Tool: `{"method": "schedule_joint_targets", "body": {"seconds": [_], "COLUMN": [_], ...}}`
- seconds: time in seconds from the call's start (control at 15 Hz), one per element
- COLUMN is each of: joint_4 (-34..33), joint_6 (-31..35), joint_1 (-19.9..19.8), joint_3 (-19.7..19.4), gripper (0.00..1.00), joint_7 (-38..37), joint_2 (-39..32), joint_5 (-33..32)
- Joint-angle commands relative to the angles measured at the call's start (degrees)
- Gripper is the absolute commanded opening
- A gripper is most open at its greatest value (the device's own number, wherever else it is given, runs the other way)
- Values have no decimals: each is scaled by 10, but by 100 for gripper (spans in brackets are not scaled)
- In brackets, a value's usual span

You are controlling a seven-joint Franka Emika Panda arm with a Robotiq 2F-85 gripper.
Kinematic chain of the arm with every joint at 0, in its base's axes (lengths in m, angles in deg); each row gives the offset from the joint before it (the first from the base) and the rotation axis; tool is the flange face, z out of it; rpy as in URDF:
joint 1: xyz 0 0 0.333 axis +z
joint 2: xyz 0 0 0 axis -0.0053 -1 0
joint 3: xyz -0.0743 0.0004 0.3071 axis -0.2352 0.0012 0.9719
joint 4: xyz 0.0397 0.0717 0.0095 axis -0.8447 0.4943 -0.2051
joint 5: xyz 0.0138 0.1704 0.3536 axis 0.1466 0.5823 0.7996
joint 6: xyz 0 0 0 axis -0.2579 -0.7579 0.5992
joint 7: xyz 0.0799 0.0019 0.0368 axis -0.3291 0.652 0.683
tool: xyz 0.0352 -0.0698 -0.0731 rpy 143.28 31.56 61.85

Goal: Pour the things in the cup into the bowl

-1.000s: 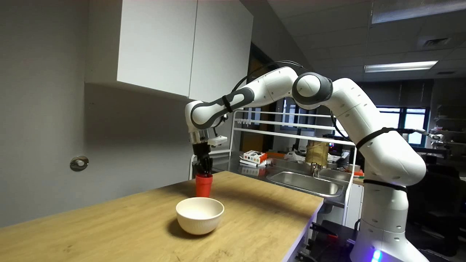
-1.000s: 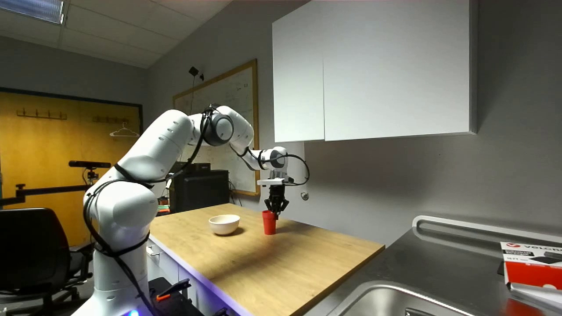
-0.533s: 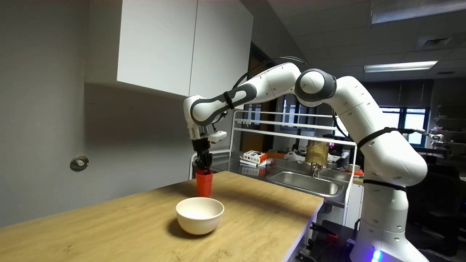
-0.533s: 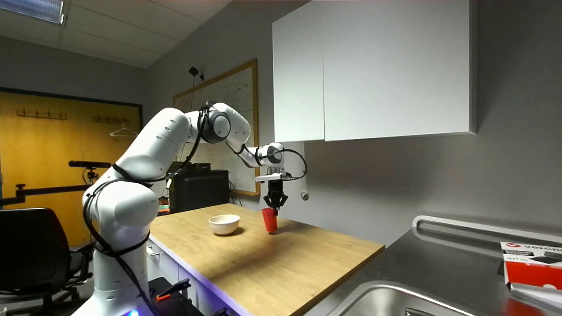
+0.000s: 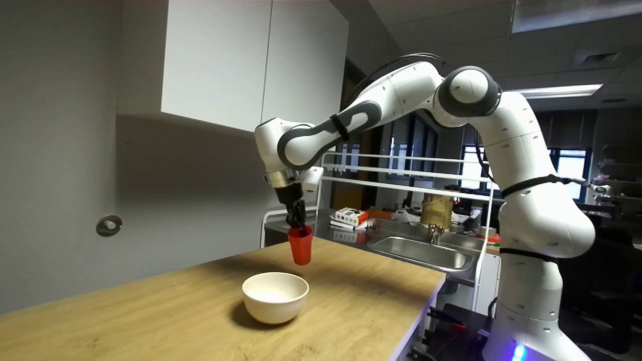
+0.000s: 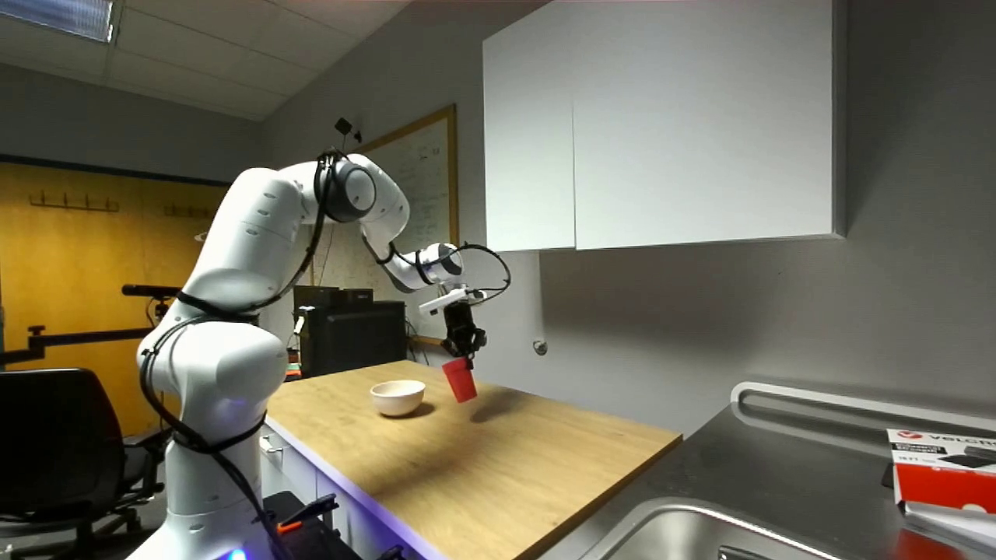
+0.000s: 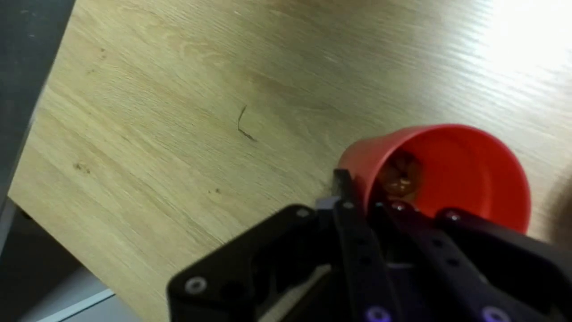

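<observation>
My black two-fingered claw (image 7: 368, 193) pinches the small tapered red-orange plastic cup (image 7: 462, 174) by its wall at the rim, with a finger outside the cup and another inside its mouth. I hold it up off the light wood-grained table (image 5: 150, 321); in an exterior view a dark shadow (image 6: 498, 406) lies on the table to the right of the cup's base. The cup is tilted, its mouth leaning left in both exterior views. In an exterior view the round white bowl (image 5: 274, 303), finely ribbed round its outer wall, sits upright on the table, left of the cup and nearer than it, with a gap between the two. Through my wrist view I see glossy brown things (image 7: 402, 179) lying deep in the cup, at the left of its inside, too blurred and shaded for me to name. In an exterior view my white jointed arm (image 5: 414, 82) arches in from the right. To the right of the table, in both exterior views, is a stainless-steel sink (image 5: 424, 252), and a white two-door cupboard (image 5: 215, 65) hangs high on the wall.
</observation>
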Motion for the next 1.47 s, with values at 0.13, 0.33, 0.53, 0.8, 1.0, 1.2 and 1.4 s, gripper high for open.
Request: {"method": "schedule_joint_targets", "body": {"seconds": [0.13, 0.33, 0.53, 0.8, 1.0, 1.2, 1.4], "joint_4": [156, 177, 179, 172, 166, 162, 161], "joint_6": [6, 8, 0, -12, -26, -47, -83], "joint_1": [47, 74, 100, 129, 146, 161, 180], "joint_3": [54, 92, 126, 152, 159, 160, 161], "gripper": [3, 3, 3, 3, 3, 3, 3], "joint_7": [-77, -139, -220, -323, -382, -446, -518], "joint_2": [129, 143, 138, 100, 67, 37, 14], "joint_5": [-78, -114, -175, -264, -325, -379, -436]}}
